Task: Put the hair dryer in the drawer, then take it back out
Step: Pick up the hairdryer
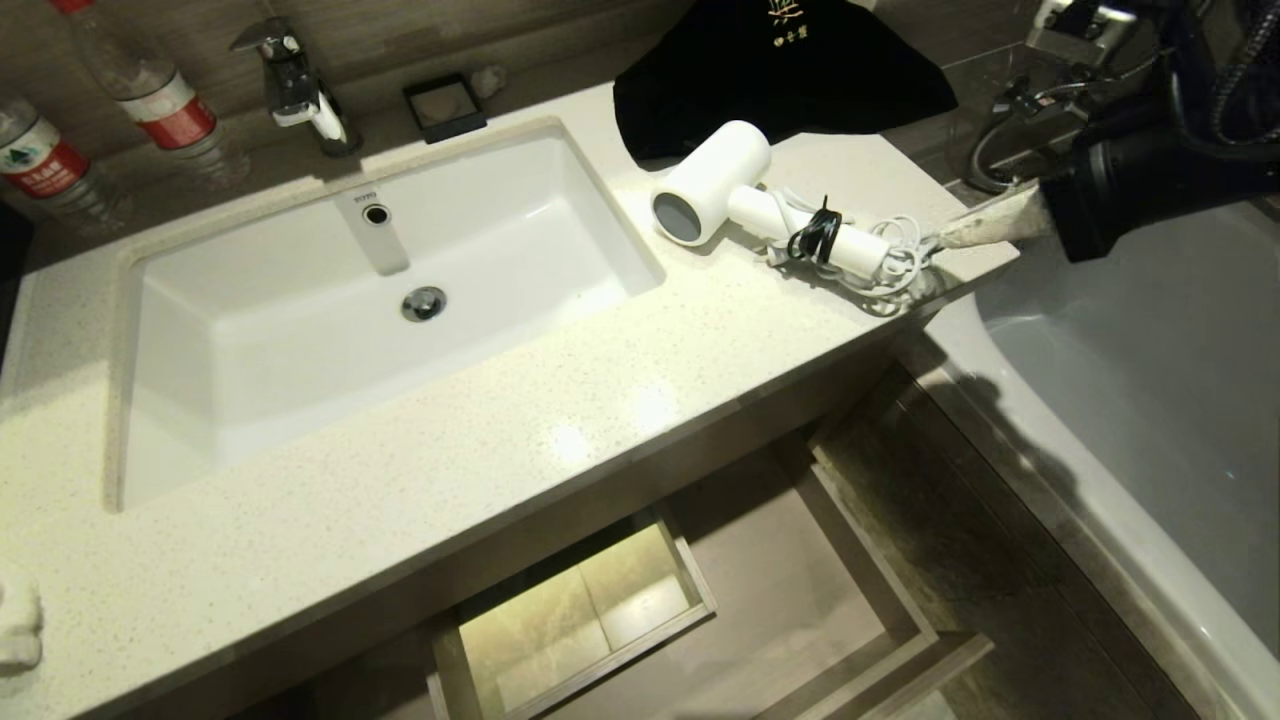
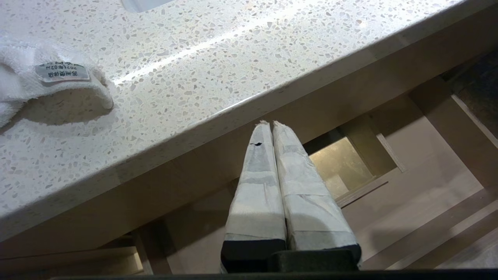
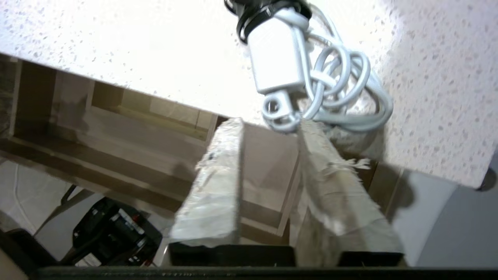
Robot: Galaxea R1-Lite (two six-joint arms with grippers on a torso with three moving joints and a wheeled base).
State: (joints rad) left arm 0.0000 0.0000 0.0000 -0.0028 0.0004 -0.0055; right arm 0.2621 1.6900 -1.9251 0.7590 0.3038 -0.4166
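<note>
The white hair dryer (image 1: pixel 715 180) lies on the speckled countertop (image 1: pixel 620 400) right of the sink, grey round end toward the basin, its cord (image 1: pixel 890 265) bundled by a black tie at the counter's right edge. My right gripper (image 1: pixel 950 235) reaches in from the right, just off that edge beside the cord. In the right wrist view the right gripper (image 3: pixel 270 123) is open, with nothing between the taped fingers, and the dryer's handle (image 3: pixel 274 58) lies just beyond the tips. The drawer (image 1: pixel 800 590) stands pulled out below the counter. My left gripper (image 2: pixel 271 123) is parked shut under the counter's front edge.
A white sink (image 1: pixel 300 330), a faucet (image 1: pixel 300 90) and two water bottles (image 1: pixel 160 100) fill the left. A black cloth bag (image 1: pixel 780 70) lies behind the dryer. A bathtub (image 1: pixel 1150 380) borders the counter on the right. A white towel (image 2: pixel 39 77) sits at the near left corner.
</note>
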